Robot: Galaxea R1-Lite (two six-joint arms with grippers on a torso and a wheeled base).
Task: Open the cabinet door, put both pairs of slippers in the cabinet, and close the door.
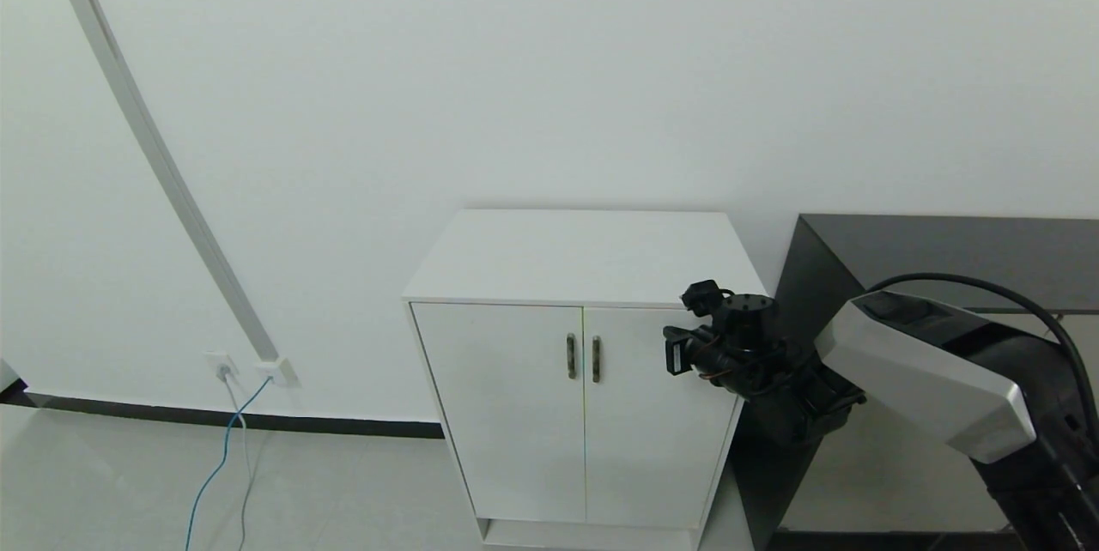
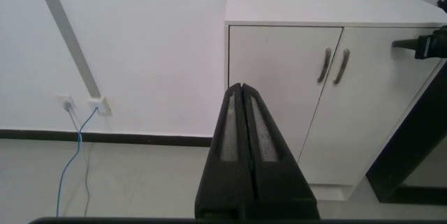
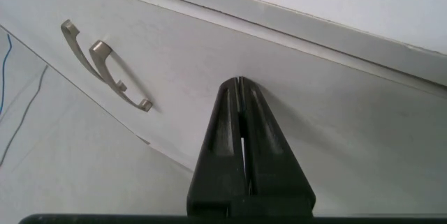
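The white cabinet (image 1: 575, 259) stands against the wall with both doors shut. Its two metal handles (image 1: 583, 358) sit side by side at the centre seam. My right gripper (image 1: 670, 356) is shut and empty, held close in front of the right door (image 1: 652, 414), a little to the right of the handles. In the right wrist view its tips (image 3: 239, 81) point at the door panel, with the handles (image 3: 105, 63) off to one side. My left gripper (image 2: 241, 88) is shut and empty, well back from the cabinet (image 2: 328, 8) and facing its left door.
A black table (image 1: 944, 246) adjoins the cabinet's right side. A wall socket (image 1: 225, 366) with a blue cable (image 1: 215, 474) trailing to the floor is left of the cabinet. A slanted conduit (image 1: 154, 148) runs up the wall. Open floor lies left of the cabinet.
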